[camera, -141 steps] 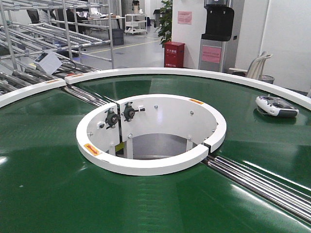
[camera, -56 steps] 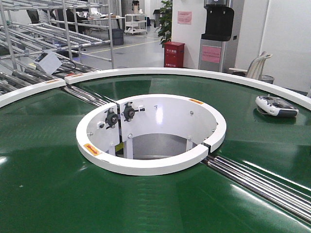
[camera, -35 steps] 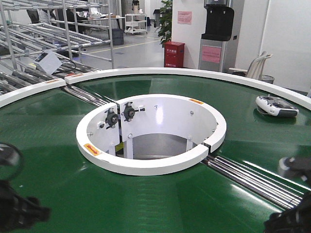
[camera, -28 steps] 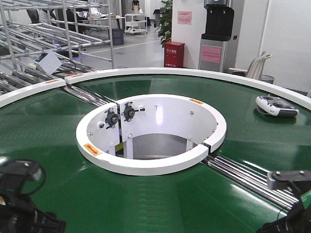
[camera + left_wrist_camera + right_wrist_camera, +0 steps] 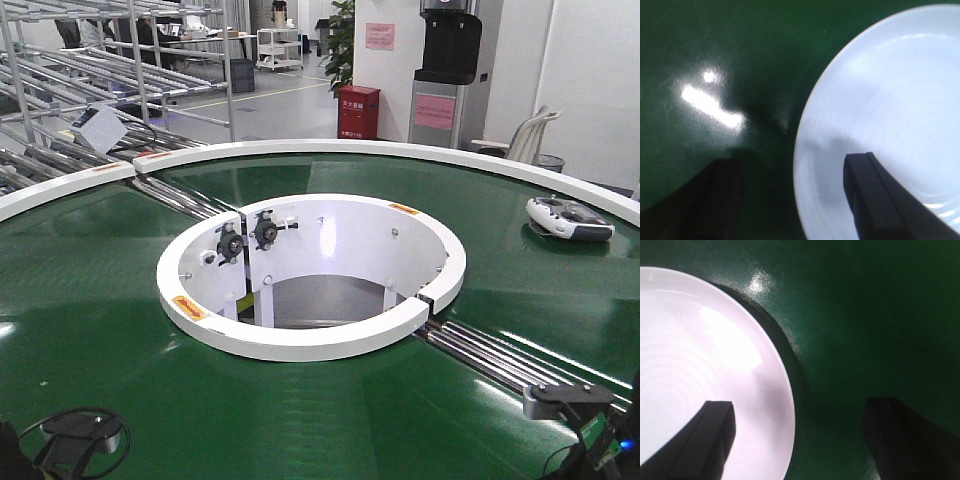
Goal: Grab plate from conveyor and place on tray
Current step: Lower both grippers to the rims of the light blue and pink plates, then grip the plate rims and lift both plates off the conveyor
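A white plate (image 5: 890, 115) lies on the glossy dark green belt of the conveyor (image 5: 120, 300). In the left wrist view my left gripper (image 5: 794, 161) is open and straddles the plate's left rim, one finger over the plate and the other over the belt. My right gripper (image 5: 800, 405) is also open and straddles the right rim of the plate (image 5: 695, 370) the same way. In the front view only parts of the left arm (image 5: 70, 440) and right arm (image 5: 575, 410) show at the bottom corners; the plate is below that frame. The tray is out of view.
The white inner ring (image 5: 310, 340) stands in the middle of the belt, with steel rollers (image 5: 500, 360) running to its right. A white handheld controller (image 5: 568, 218) lies on the belt at the far right. Metal racks (image 5: 90, 70) stand behind on the left.
Earlier no arm showed in the front view. Both arms then came in at the bottom corners and now sit lower in the frame.
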Motion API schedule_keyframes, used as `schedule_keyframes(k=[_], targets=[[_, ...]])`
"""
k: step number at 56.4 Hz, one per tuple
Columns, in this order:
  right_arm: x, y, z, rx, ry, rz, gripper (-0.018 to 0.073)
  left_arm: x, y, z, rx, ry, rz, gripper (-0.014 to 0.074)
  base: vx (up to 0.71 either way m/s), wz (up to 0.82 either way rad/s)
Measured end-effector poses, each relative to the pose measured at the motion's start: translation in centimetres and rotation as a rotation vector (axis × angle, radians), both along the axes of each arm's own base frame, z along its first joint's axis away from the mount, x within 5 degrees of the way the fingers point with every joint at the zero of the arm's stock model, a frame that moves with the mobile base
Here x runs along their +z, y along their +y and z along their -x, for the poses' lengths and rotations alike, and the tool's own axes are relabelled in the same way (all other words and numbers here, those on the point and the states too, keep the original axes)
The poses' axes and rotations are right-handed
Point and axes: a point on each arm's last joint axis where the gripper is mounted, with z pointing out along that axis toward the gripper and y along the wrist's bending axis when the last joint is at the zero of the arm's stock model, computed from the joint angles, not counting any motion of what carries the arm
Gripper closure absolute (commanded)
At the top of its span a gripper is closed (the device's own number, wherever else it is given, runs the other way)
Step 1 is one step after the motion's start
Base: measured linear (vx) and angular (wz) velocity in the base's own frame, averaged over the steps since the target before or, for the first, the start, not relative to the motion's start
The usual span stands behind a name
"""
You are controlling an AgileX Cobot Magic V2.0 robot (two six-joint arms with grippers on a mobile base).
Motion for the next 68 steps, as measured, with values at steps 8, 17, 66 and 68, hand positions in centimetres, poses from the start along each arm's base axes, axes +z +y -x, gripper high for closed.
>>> schedule_keyframes(k=[8, 17, 66, 68], targets=[[-1.1, 0.6, -0.4, 0.015, 0.021, 0.001, -0.0005, -0.2, 0.0, 0.0, 0.003, -0.002, -0.002, 0.0062, 0.0, 0.0], [-2.3, 2.3, -0.8, 0.061, 0.02, 0.003, -0.0005, -0.3, 0.0, -0.1, 0.004, -0.004, -0.001, 0.0062, 0.0, 0.0], [-3.9, 2.3, -1.5, 0.021, 0.044, 0.073, 0.0573, -1.7, -0.3, -0.7, 0.03, 0.036, 0.015, 0.0605, 0.0, 0.0], [-3.8, 2.3, -1.5, 0.021, 0.042, 0.071, 0.0573, -1.7, -0.3, -0.7, 0.03, 0.036, 0.015, 0.0605, 0.0, 0.0]])
